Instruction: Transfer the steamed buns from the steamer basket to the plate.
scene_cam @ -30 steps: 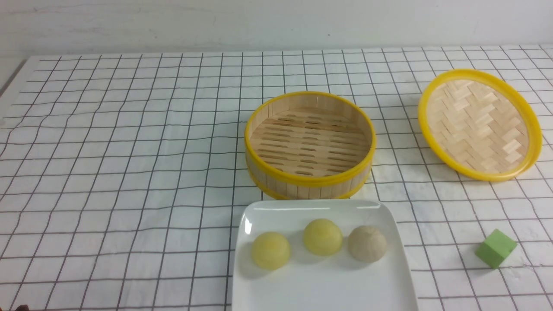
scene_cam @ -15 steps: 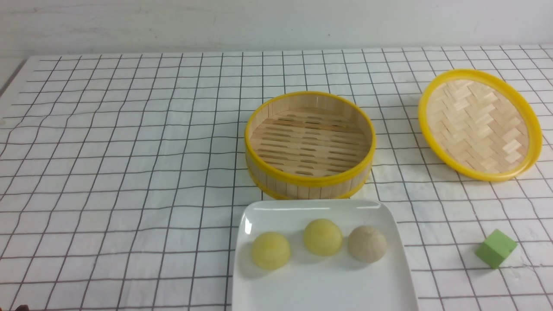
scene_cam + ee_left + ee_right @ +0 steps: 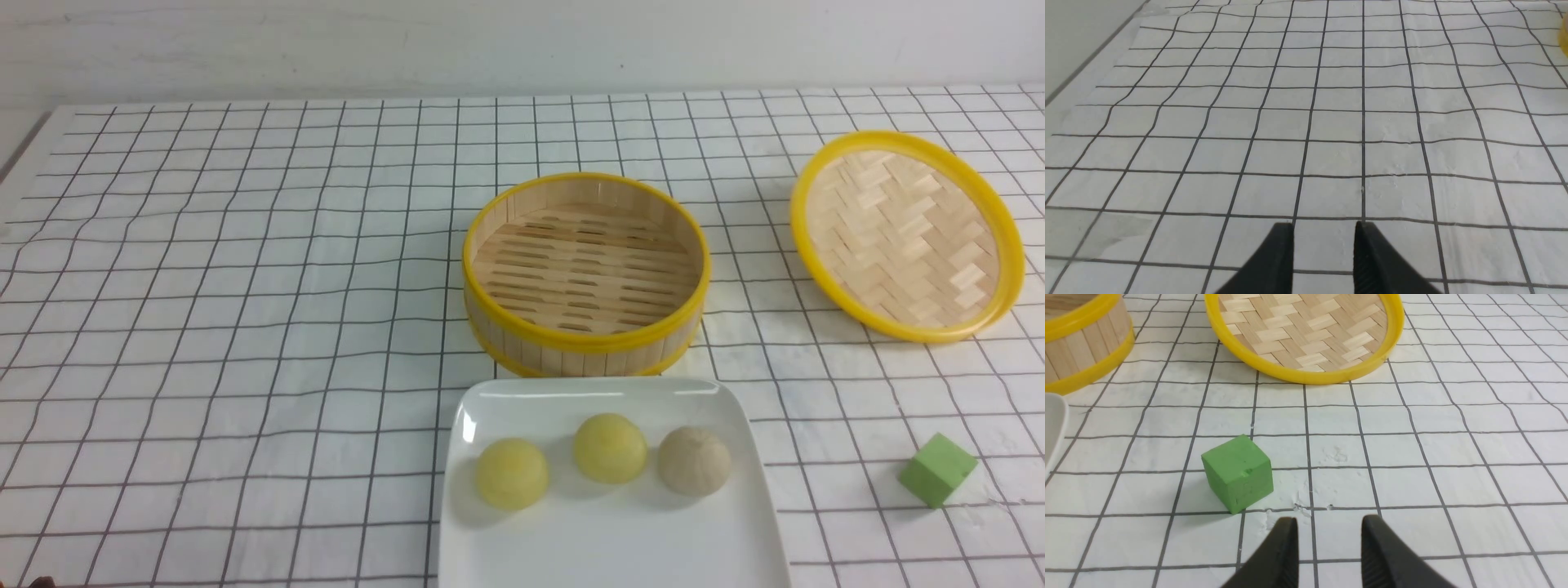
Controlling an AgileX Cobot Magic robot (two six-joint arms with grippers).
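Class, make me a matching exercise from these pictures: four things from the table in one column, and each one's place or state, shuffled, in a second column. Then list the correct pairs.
Things
1. steamed buns
2. steamer basket
3. woven lid
4. green cube

Places or states
A. empty, just behind the plate
B. alone on the cloth, right of the plate
C. three in a row on the plate
D. lying underside up, far right

Pairs: 1-C, 2-A, 3-D, 4-B

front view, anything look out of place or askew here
Only the green cube, a stray on the cloth right of the plate. All three steamed buns sit on the plate; the steamer basket is upright and empty.
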